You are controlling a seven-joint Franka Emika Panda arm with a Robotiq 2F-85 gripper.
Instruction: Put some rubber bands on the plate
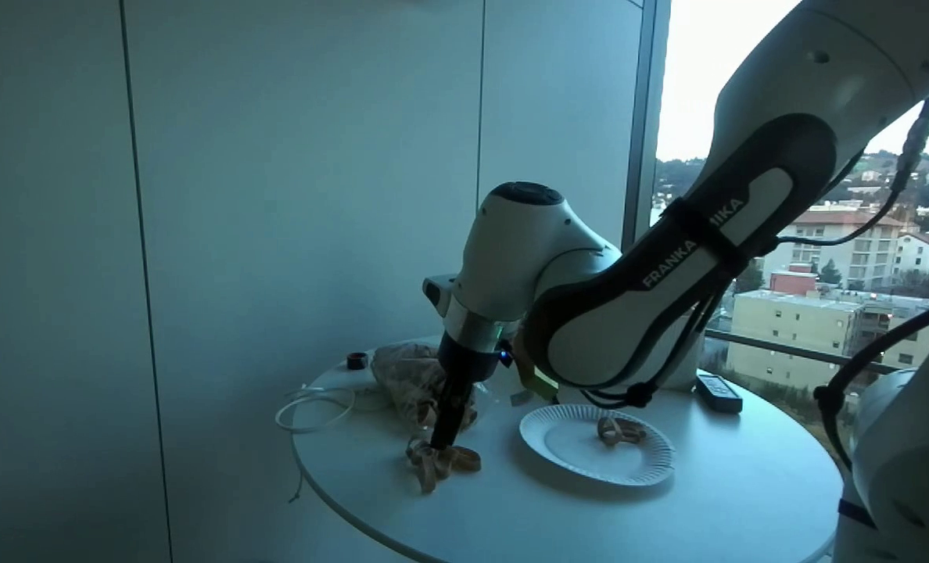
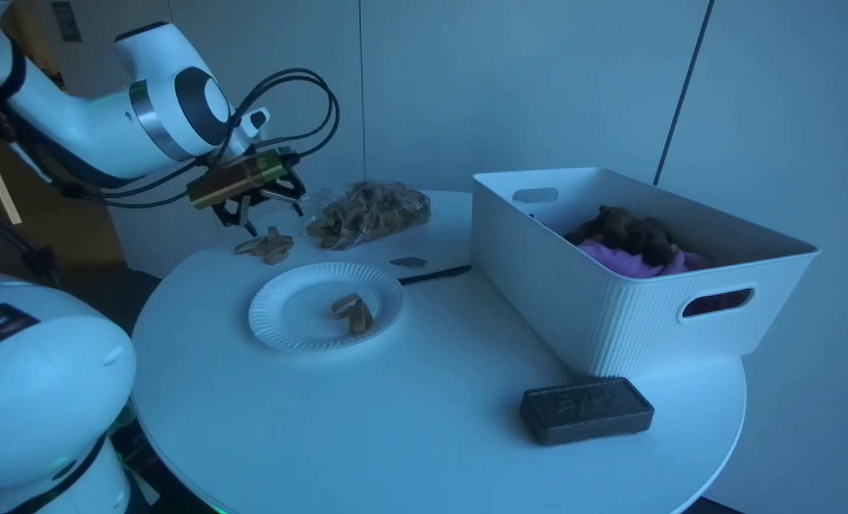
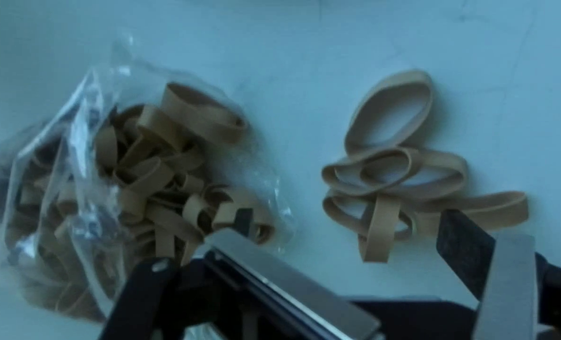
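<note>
A pile of loose tan rubber bands (image 1: 433, 463) lies on the round white table; it also shows in the other exterior view (image 2: 274, 248) and the wrist view (image 3: 380, 226). A white paper plate (image 1: 562, 453) (image 2: 285, 314) stands beside it, with a few rubber bands (image 1: 621, 431) (image 2: 359, 316) on its surface. A clear bag of rubber bands (image 1: 402, 375) (image 2: 374, 214) (image 3: 153, 179) lies on the other side of the pile. My gripper (image 1: 442, 444) (image 2: 275, 220) (image 3: 354, 233) is open and empty, just above the loose pile. In the wrist view the fingers stand wide apart.
A white bin (image 2: 574, 307) holding brown items and purple cloth stands on the table. A dark eraser-like block (image 2: 587, 412) (image 1: 719, 393) lies near it. A black pen-like item (image 2: 435, 275) lies by the plate. A small dark roll (image 1: 356, 360) and white cable (image 1: 316, 427) lie near the bag.
</note>
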